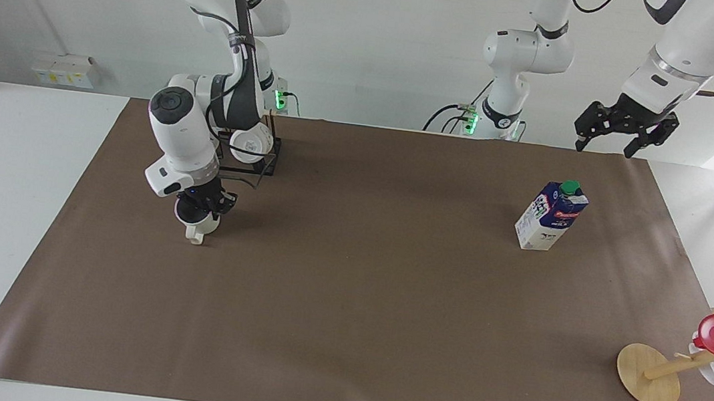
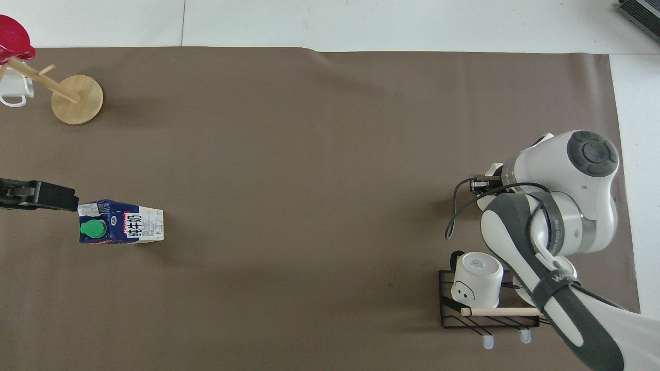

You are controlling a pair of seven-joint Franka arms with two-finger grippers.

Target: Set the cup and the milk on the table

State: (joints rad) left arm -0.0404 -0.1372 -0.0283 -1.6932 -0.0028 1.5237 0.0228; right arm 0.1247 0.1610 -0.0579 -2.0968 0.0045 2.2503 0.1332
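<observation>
So the cup [image 1: 198,225] was held clamped in the right gripper [image 1: 198,204], handle down, just over the table [image 1: 342,333]. The left gripper [image 1: 621,131] was parked spread open above the milk [image 1: 551,216].

Mid bench [image 1: 353,294] wide open. Obstacles at the ends only: milk [image 1: 551,216], wooden stand [image 1: 649,375] (left-arm end), rack [image 1: 248,154] beside right pincer [image 1: 203,204].
</observation>
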